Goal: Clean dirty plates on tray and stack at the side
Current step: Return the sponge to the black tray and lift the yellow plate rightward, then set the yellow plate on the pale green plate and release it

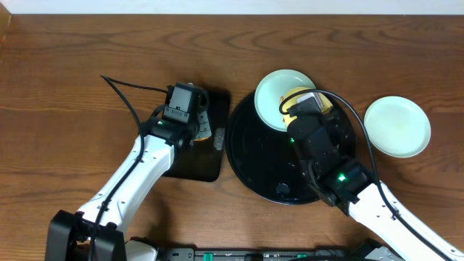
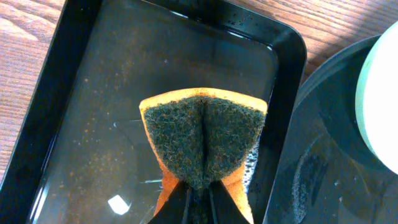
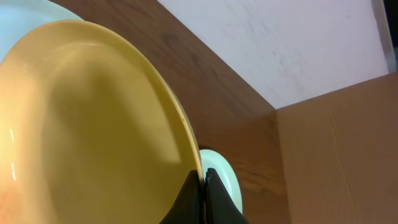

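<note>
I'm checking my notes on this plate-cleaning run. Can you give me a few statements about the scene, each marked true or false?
1. The left gripper is shut on a folded sponge. True.
2. The sponge hangs over the round tray. False: it is over the rectangular tray.
3. The right gripper pinches the yellow plate by its rim. True.
4. Both mint plates lie inside the round tray. False: one mint plate lies on the table, apart from the round tray on its right.
</note>
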